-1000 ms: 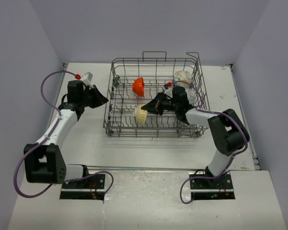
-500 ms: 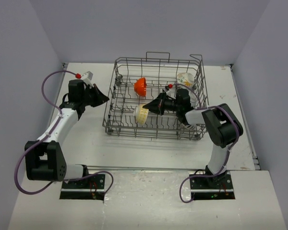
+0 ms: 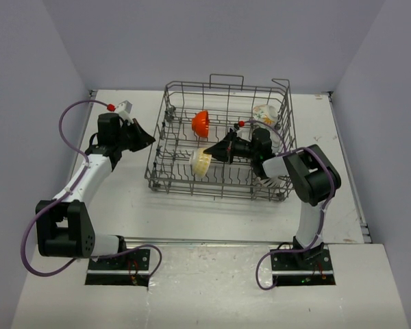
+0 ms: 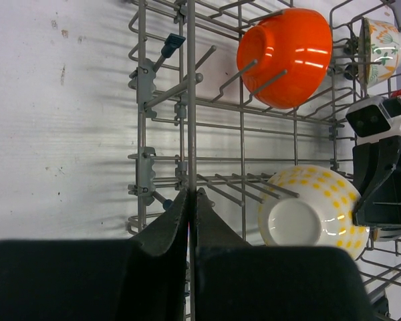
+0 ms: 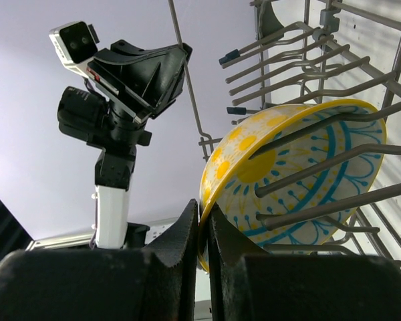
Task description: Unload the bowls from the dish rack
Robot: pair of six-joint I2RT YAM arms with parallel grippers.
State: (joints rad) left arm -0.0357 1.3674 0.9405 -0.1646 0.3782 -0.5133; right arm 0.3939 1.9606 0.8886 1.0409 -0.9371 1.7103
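Top external view shows the dish rack (image 3: 219,188) in the middle of the table (image 3: 192,212). Its long axis runs from left to right of the frame, and its handle loop is on the upper side. The left gripper (image 3: 149,141) is at the left short side of the rack. In the left wrist view its fingers are pressed together around one thin wire of the rack edge.

The right gripper (image 3: 211,155) reaches into the rack from the right and is clamped on the rim of the yellow-dotted bowl (image 3: 201,164), which sits in the lower left part of the rack. This bowl stands on its edge between the tines. Its white foot faces the left of the frame, and its open side, with blue lines and yellow spots inside, faces the right arm.

The orange bowl (image 3: 201,123) also stands on edge, above it in the frame and apart from both grippers. A flowered bowl (image 3: 264,112) is in the upper right corner of the rack, tilted on the tines.
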